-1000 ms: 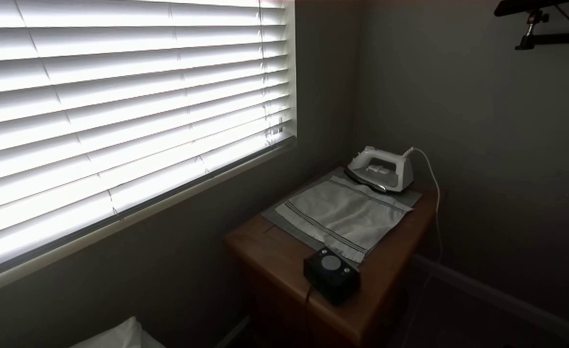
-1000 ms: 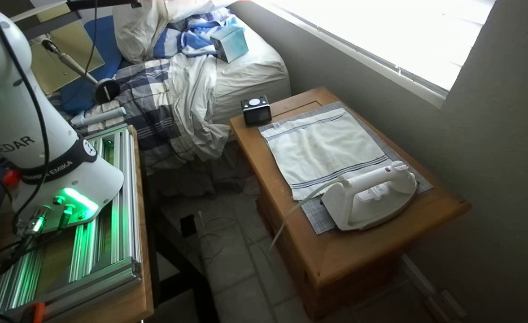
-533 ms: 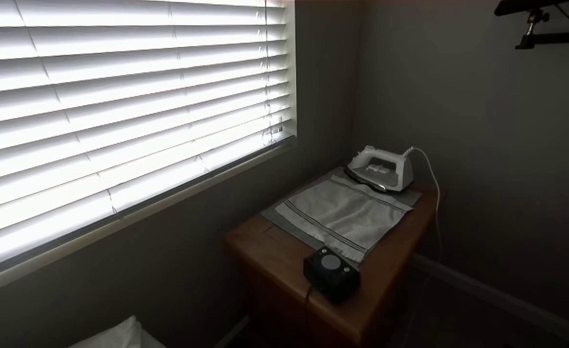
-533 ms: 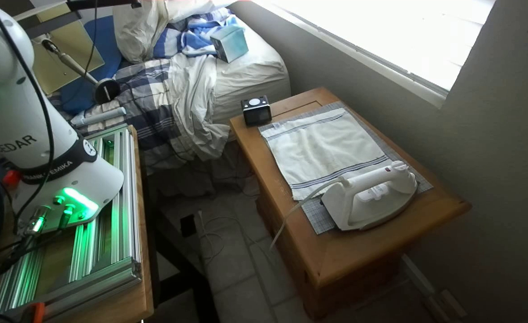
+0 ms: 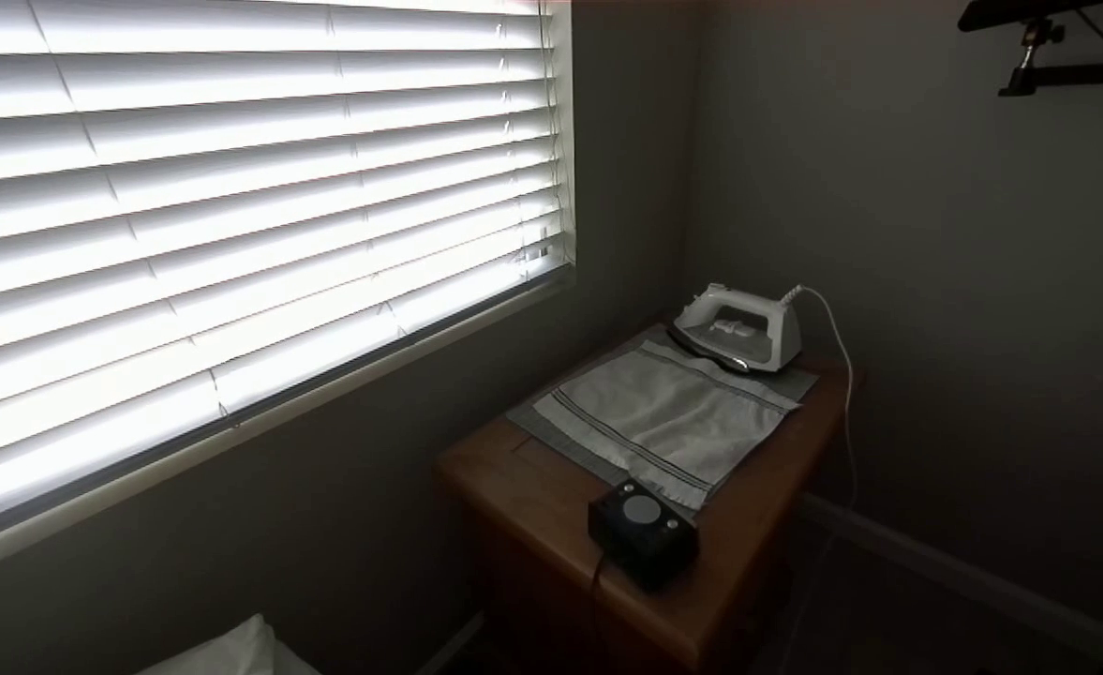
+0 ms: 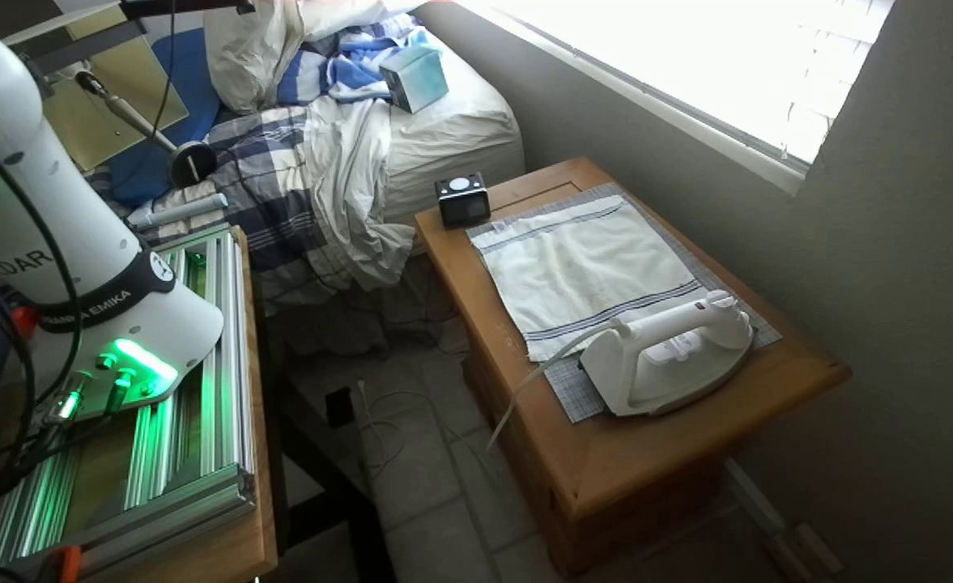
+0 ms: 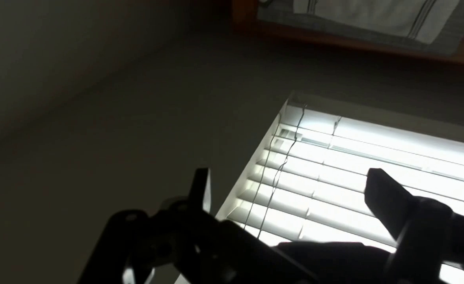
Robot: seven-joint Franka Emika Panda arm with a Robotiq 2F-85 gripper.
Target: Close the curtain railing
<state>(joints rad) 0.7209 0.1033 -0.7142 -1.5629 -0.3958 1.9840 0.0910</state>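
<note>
White slatted blinds (image 5: 251, 187) hang over the window, with bright light between the slats. They also show in the wrist view (image 7: 346, 157) and, washed out, in an exterior view (image 6: 687, 57). Thin pull cords (image 5: 549, 103) hang near the window's side edge. In the wrist view the cords (image 7: 286, 159) run down in front of the slats. My gripper (image 7: 288, 171) is open, its dark fingers wide apart. The cords appear between the fingers in the picture, but I cannot tell how far beyond they are. Nothing is held. The gripper is out of both exterior views.
A wooden cabinet (image 6: 573, 478) stands below the window. It carries a white iron (image 6: 670, 356), a striped cloth (image 6: 581, 259) and a black clock-like box (image 6: 463, 201). A bed (image 6: 460, 138) is behind. My arm (image 6: 79, 194) stands on a metal-railed table.
The hanging cords have shifted toward the window's right edge in an exterior view. My arm's upper link has moved slightly left in an exterior view. The cabinet's things have not moved.
</note>
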